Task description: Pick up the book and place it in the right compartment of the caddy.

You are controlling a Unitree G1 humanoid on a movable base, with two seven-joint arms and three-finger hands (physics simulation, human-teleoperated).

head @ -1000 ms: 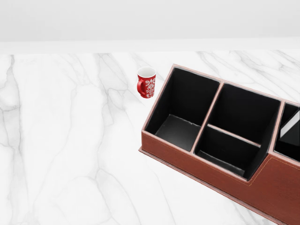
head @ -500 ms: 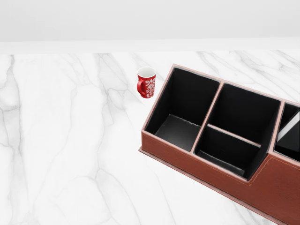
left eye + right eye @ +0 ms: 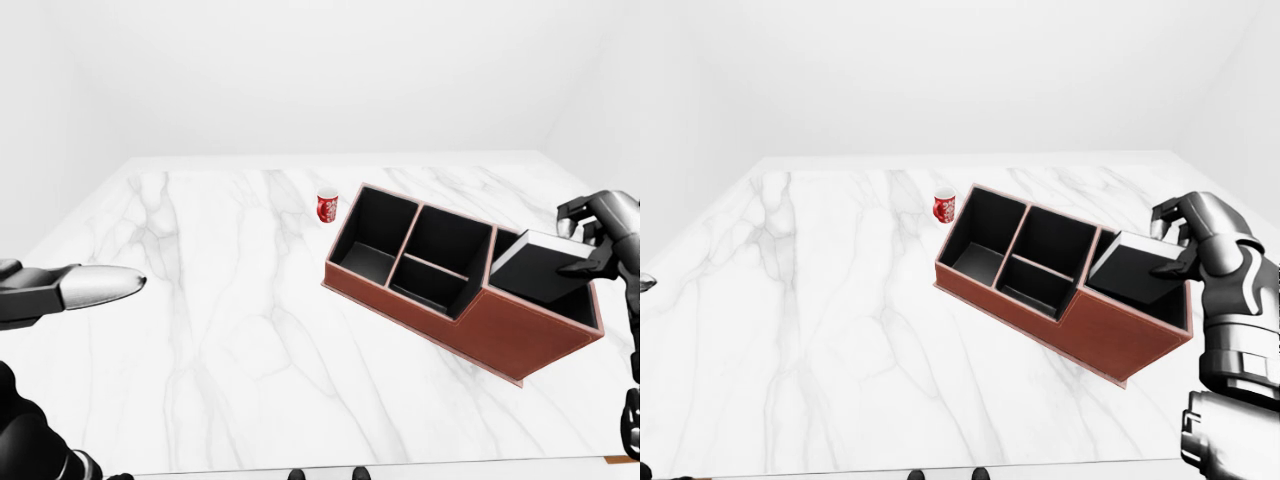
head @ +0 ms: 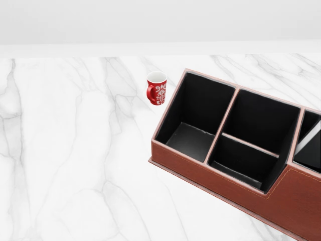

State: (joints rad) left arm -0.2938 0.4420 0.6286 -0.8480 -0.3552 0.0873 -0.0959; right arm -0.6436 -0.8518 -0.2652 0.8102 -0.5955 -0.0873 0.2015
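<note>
A dark grey book leans tilted inside the right compartment of the brown caddy, its upper corner above the rim. My right hand reaches in from the right of the right-eye view and is shut on that corner, fingers over the top and thumb beneath. In the head view only the book's pale edge shows at the right border. My left hand hovers at the far left of the left-eye view, fingers stretched out, open and holding nothing.
A red mug with a white pattern stands on the white marble table just left of the caddy's top-left corner. The caddy's left and middle compartments hold nothing. A pale wall runs behind the table.
In the head view the book's pale edge has sunk lower into the right compartment. The caddy, the mug and the camera have not moved.
</note>
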